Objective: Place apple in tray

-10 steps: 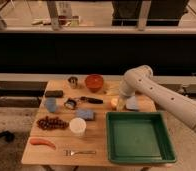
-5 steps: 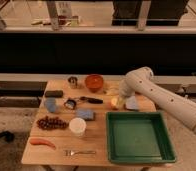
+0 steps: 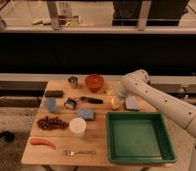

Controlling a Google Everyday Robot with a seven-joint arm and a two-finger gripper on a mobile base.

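Observation:
The apple (image 3: pixel 115 103) is a small yellow-orange fruit on the wooden table, just beyond the far left corner of the green tray (image 3: pixel 137 137). My gripper (image 3: pixel 117 98) hangs from the white arm over the apple, still a little above it. The arm comes in from the right edge and bends down over the table's back right part. The tray lies at the table's front right with nothing in it.
An orange bowl (image 3: pixel 94 82), a metal cup (image 3: pixel 72 81), a dark block (image 3: pixel 53 93), a blue cup (image 3: pixel 51 104), a black-handled tool (image 3: pixel 91 100), a blue sponge (image 3: pixel 86 114), grapes (image 3: pixel 52 122), a white cup (image 3: pixel 77 126), a carrot (image 3: pixel 42 142) and a fork (image 3: pixel 80 152) fill the table's left and middle. A grey-blue block (image 3: pixel 132 103) lies behind the tray.
The arm's wrist has sunk slightly toward the apple. Nothing else has moved.

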